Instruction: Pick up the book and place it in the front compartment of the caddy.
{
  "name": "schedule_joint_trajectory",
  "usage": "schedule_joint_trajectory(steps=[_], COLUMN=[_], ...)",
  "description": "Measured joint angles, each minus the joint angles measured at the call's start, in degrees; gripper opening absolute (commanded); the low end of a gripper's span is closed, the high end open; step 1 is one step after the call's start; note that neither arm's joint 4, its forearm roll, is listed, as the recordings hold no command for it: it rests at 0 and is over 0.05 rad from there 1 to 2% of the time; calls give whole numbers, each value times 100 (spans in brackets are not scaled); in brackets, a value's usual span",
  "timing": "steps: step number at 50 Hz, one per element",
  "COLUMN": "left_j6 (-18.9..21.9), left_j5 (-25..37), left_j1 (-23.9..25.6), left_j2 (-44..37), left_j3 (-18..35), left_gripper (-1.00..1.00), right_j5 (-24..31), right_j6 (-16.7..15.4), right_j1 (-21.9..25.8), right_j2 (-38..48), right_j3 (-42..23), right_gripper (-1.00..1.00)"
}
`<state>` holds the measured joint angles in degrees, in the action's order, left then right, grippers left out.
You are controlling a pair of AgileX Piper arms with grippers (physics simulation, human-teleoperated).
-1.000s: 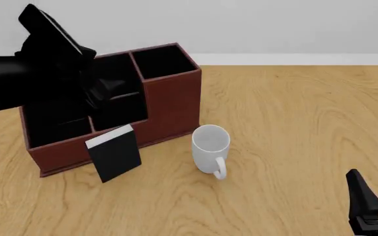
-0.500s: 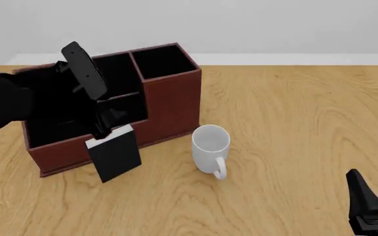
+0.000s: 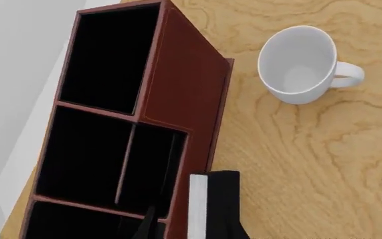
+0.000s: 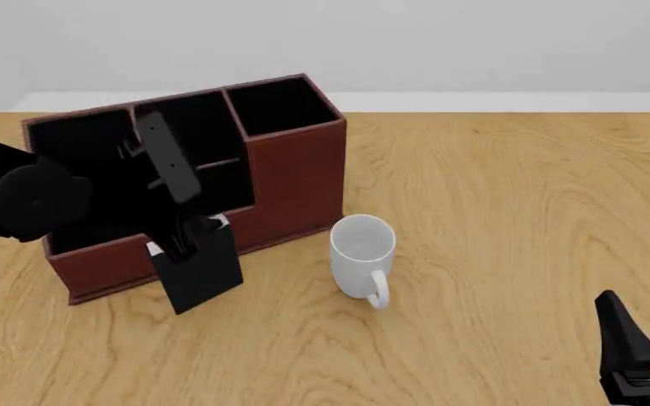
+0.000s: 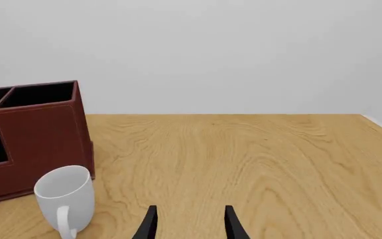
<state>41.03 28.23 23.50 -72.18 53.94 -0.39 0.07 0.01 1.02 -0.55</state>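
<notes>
Left gripper (image 4: 185, 238) lower (caddy (image 4: 291, 182) bookless)

Bright, even, shadowless render light

All views are sharp, with no glare, blur or edge distortion; the caddy's (image 4: 291, 182) black lining swallows detail, and the mug (image 4: 364, 254) casts no visible shadow.

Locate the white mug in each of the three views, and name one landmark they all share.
Front view: the white mug stands right of the book, in front of the caddy, handle toward the camera.
Left wrist view: white mug seen from above, beside the caddy's tall end.
Right wrist view: white mug low, near the caddy.
Shared landmark: the caddy's tall square end.
</notes>
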Motion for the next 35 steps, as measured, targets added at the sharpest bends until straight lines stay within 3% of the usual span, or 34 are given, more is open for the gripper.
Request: schedule_joint_trajectory(steps=[35], left_j6=[-50], left_j5=[-671], left_j1=[-33], left_j2=[-480], left_j3=[-543], left_gripper=[100], right_j5=[0], right_j6=[0], right_j1=[0], right_j2=[0], right_j3=[0], right_gripper=[100])
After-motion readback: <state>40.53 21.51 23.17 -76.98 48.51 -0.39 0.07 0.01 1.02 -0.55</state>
